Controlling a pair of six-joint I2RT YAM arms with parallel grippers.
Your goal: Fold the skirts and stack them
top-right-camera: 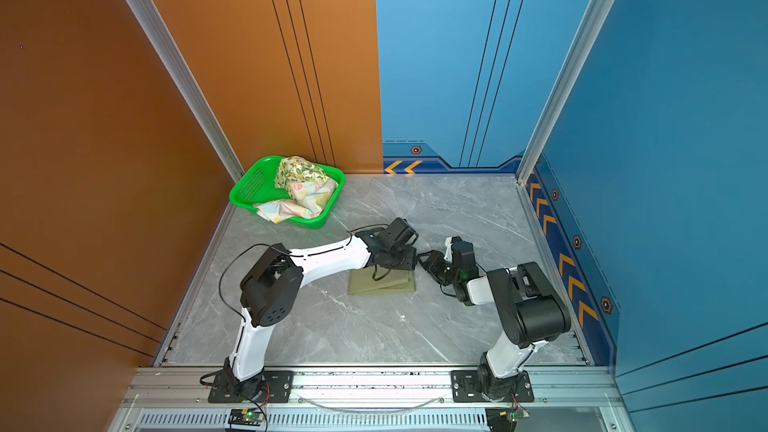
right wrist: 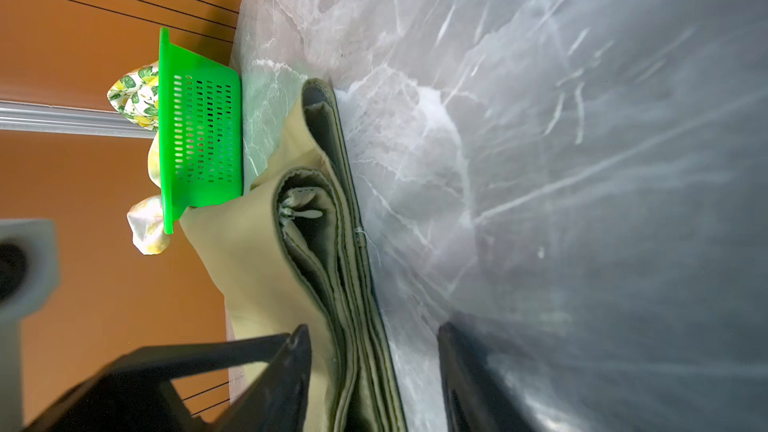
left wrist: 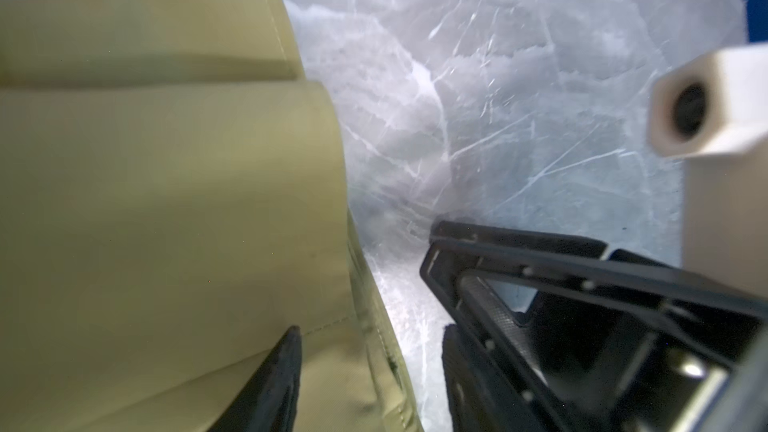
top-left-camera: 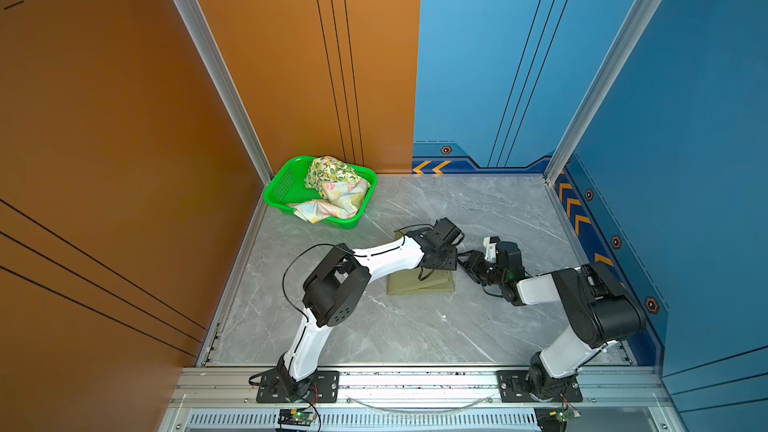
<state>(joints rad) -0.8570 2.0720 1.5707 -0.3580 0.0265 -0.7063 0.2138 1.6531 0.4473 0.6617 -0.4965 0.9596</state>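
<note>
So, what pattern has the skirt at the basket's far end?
White with yellow lemons and green leaves; the skirt shows best in a top view.

In both top views the far part of the olive skirt (top-left-camera: 409, 287) is covered by the left arm (top-left-camera: 390, 253). In the right wrist view the floral skirt (right wrist: 147, 228) and the lemon skirt (right wrist: 133, 95) are largely hidden behind the basket (right wrist: 203, 130), and the near bench (right wrist: 623, 263) is blurred. In the left wrist view the olive skirt is cut off at the edges.

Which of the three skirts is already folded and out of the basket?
The olive-green skirt, folded on the table; the lemon-print skirt and floral skirt lie crumpled in the green basket.
</note>
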